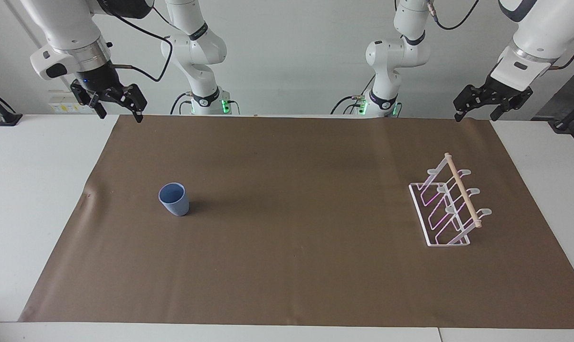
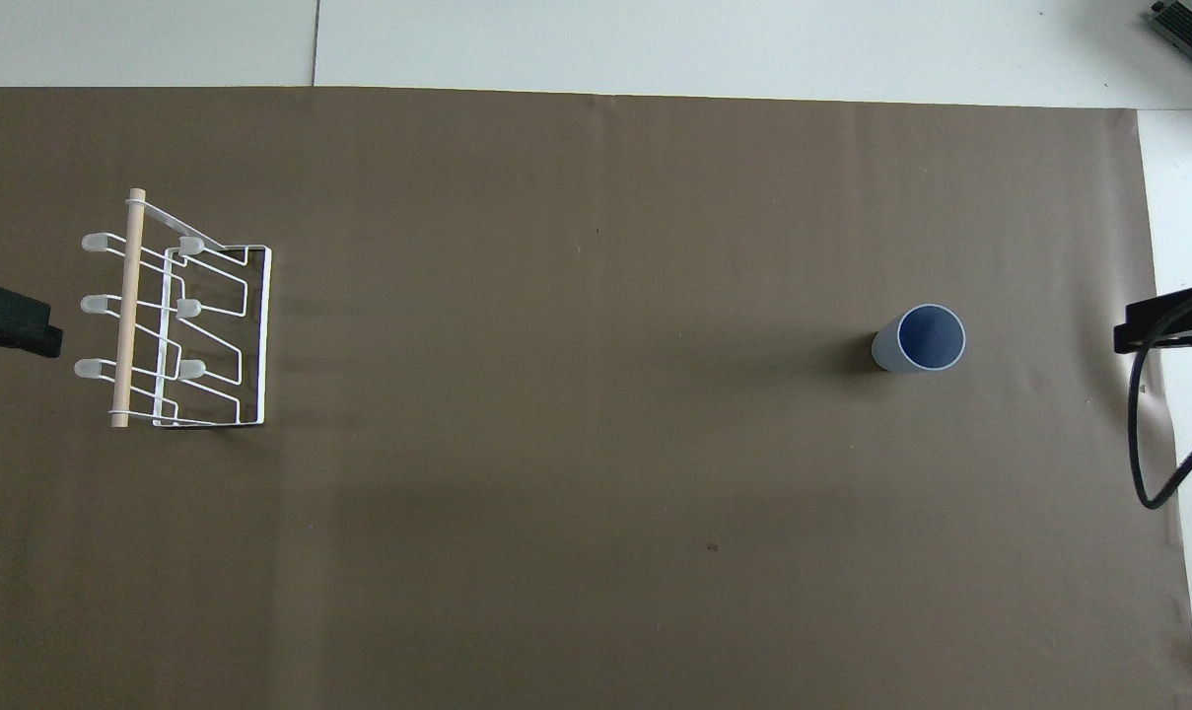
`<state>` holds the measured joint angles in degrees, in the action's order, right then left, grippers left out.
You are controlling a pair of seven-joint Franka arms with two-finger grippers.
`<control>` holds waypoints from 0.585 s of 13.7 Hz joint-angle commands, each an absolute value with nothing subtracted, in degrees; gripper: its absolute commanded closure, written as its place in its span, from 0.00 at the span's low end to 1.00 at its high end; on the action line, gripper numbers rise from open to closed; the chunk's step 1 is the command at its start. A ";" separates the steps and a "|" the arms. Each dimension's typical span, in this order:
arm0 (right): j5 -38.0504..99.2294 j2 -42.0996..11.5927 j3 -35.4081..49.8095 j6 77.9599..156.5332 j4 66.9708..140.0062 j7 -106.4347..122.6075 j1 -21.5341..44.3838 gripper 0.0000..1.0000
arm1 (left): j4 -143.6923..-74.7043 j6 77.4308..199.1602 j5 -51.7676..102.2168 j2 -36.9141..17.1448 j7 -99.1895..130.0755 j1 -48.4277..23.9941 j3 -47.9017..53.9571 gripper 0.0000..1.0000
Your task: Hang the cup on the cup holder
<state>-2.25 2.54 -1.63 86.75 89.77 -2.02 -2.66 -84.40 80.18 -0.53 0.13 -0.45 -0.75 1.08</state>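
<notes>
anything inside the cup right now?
No. The cup stands upright, mouth up, on the brown mat. Its blue inner wall shows, with nothing in it; the bottom looks bare. The patch of mat under it is covered.

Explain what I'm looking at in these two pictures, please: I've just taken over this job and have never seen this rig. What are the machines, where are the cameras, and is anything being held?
Two robot arms work at one table. One picture faces them from across the table; the other looks down from above their end.

On the brown mat stand a light-blue cup, upright with its mouth up, toward the right arm's end, and a white wire cup holder with a wooden rod on top, toward the left arm's end. They are well apart.

The right gripper and left gripper both hang open high over opposite side ends of the mat, holding nothing. Both arms wait; the cup is not yet hung.
</notes>
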 commanded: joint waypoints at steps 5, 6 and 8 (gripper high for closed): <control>-0.79 3.96 -1.41 87.36 91.49 -2.37 -3.69 0.00 | -85.96 79.89 -0.88 1.67 -0.62 -0.18 1.49 0.00; -0.79 4.04 -1.41 87.36 91.49 -2.46 -3.69 0.00 | -86.04 79.89 -0.88 1.67 -0.62 -0.18 1.49 0.00; -0.88 4.04 -1.41 87.36 91.49 -2.55 -3.60 0.00 | -85.96 79.89 -0.88 1.67 -0.53 -0.18 1.49 0.00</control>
